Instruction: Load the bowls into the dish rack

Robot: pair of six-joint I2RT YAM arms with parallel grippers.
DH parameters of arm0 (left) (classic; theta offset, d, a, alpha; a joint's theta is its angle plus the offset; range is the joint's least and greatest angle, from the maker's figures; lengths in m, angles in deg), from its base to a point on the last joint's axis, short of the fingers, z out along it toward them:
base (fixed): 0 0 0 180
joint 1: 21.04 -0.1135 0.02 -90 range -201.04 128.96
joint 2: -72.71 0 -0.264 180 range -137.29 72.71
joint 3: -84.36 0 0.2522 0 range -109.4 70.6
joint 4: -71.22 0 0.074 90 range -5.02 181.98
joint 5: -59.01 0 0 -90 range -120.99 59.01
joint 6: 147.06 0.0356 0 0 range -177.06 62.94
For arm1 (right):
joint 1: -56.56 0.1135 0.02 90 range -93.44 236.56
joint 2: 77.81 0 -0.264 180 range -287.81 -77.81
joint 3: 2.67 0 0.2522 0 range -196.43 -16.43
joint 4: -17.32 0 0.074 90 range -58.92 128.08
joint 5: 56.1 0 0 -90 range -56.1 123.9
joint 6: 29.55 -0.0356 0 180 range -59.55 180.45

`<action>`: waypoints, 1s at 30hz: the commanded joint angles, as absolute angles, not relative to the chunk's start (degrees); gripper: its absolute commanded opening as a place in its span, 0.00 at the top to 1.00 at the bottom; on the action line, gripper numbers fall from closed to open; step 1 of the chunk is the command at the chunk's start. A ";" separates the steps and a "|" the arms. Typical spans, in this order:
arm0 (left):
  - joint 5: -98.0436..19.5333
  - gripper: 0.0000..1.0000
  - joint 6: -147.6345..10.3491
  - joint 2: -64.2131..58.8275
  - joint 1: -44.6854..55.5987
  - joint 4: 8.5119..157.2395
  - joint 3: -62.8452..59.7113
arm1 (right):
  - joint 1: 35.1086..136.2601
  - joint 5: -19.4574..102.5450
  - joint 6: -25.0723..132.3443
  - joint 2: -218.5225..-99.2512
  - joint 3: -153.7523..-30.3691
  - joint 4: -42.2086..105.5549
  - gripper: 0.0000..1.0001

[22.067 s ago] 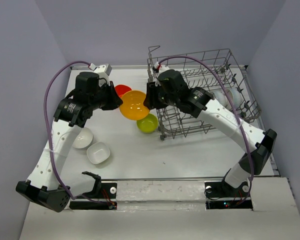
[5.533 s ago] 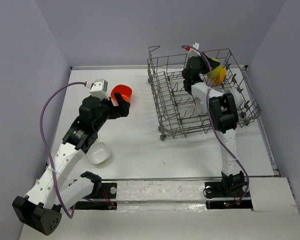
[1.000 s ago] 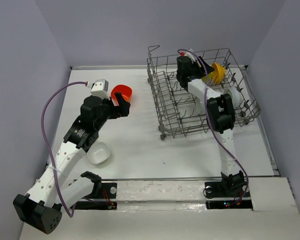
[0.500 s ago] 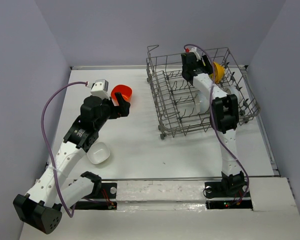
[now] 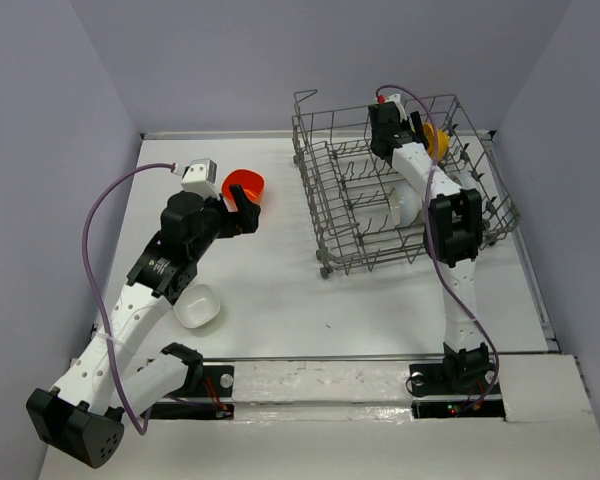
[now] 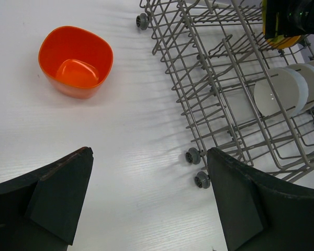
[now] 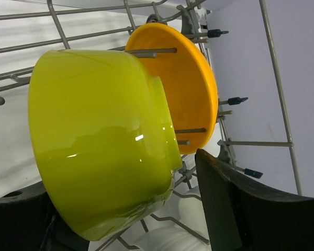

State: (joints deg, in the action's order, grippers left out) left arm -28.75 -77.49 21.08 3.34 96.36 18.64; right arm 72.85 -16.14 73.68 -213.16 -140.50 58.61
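Just changed: over the last second the right pincer (image 7: 120, 175) has been easing apart. Its wrist has barely moved, staying at the back of the dish rack (image 5: 315, 190).
Lime green bowl: the lime green bowl (image 7: 102, 136) stands on edge among the prongs (image 7: 152, 51) at the back of the rack. Its base is turned to the orange-yellow bowl (image 7: 191, 89) just beside it. Whether the 2 bowls touch cannot be told.
Meaning for the task: this reads as a release under way, so the bowl looks placed rather than carried. That would make 2 coloured bowls and 3 white bowls (image 6: 280, 91) racked.
Still to load: the red-orange bowl (image 6: 76, 60) and 1 white bowl (image 5: 197, 306) sit on the worktop (image 5: 280, 290), well apart from the rack.
Right pincer: parted, with the lime green bowl between its fingers. A clear gap shows between 1 finger (image 7: 235, 209) and the bowl's base. The other finger is partly hidden under the bowl's rim, so contact there cannot be told. It no longer clamps the bowl.
Left pincer: the left pincer (image 6: 149, 151) is spread as wide as it goes and is empty, touching nothing. It hangs over bare worktop and has not moved in the last second. The red-orange bowl lies ahead of it, and the rack's near corner is off to the other side.
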 commanded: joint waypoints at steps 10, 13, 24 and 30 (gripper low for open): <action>-28.62 0.01 -77.01 20.77 3.04 94.03 19.62 | 71.86 -7.50 62.83 -206.57 -142.55 57.80 0.28; -28.88 0.01 -77.10 20.51 2.95 93.95 19.63 | 71.33 -6.70 61.86 -205.34 -141.67 57.88 0.28; -29.24 0.01 -77.10 20.33 2.42 93.86 19.71 | 70.18 -7.49 60.54 -204.19 -141.94 57.80 0.29; -29.24 0.01 -77.10 20.33 2.42 93.86 19.63 | 70.18 -7.05 60.63 -203.84 -140.62 57.80 0.28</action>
